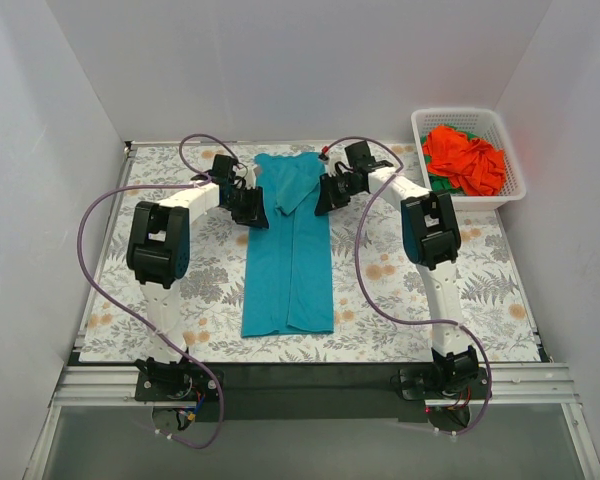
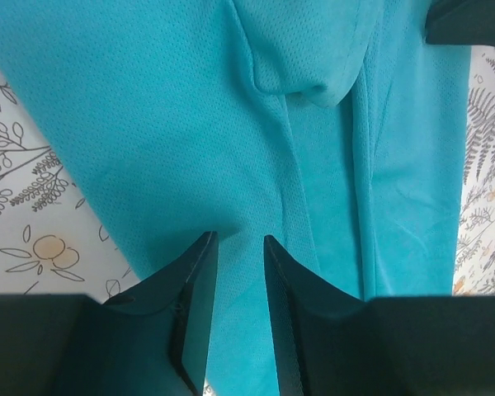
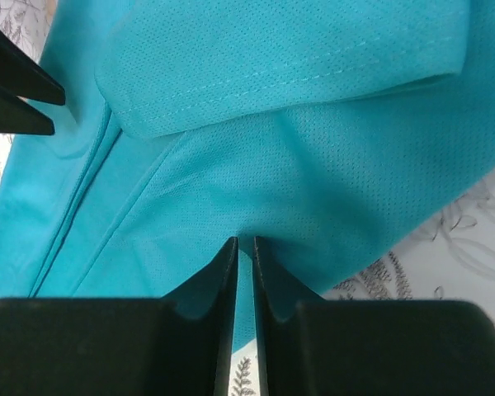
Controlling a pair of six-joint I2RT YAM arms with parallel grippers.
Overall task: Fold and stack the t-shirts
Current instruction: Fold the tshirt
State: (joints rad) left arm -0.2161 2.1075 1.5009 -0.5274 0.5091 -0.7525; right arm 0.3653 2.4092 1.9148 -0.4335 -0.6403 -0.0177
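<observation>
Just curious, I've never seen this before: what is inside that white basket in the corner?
Inside the white basket lies a crumpled orange-red t-shirt, with a bit of green cloth showing under it. Whatever else lies beneath is covered.

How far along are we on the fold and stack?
Done: the teal t-shirt lies on the table with its sides folded in to a long strip. In hand: the left end effector and right end effector are each at one of its long sides, seemingly for the next fold. Remaining: the orange-red t-shirt and green t-shirt sit crumpled in the basket; no stack exists yet.
</observation>
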